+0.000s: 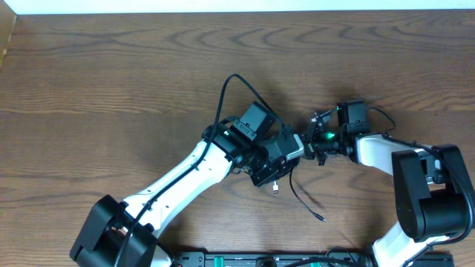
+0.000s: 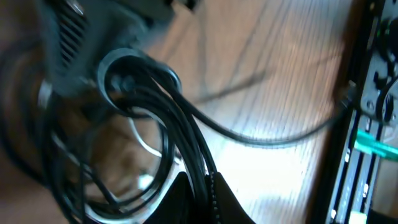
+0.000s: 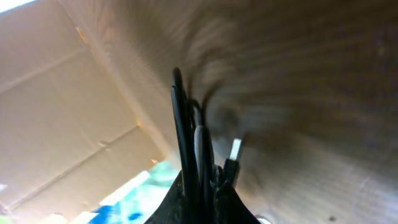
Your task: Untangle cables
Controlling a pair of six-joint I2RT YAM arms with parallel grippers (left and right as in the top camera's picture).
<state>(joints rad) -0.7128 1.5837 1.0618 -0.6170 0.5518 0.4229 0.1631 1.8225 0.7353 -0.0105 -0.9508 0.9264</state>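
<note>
I read this as the start of a pull-apart: both claws have the cables [image 2: 186, 134] and nothing is separated yet. The left gripper [image 2: 204, 190] is pinched tight on thin black cord, with a white cable [image 2: 151, 148] looping just beside it. The right gripper [image 3: 200, 186] is also closed down hard, on several black strands and a pale one that rise straight up from its fingers. From overhead, the 2 arms meet nose to nose over the middle of the table [image 1: 111, 74]. The left reaches in diagonally from its base, and the right is folded back at the elbow. The bundle is held between them, and 1 black tail [image 1: 319, 216] hangs loose above the wood toward me. Next I would draw the claws slowly apart, watching for a snag.
</note>
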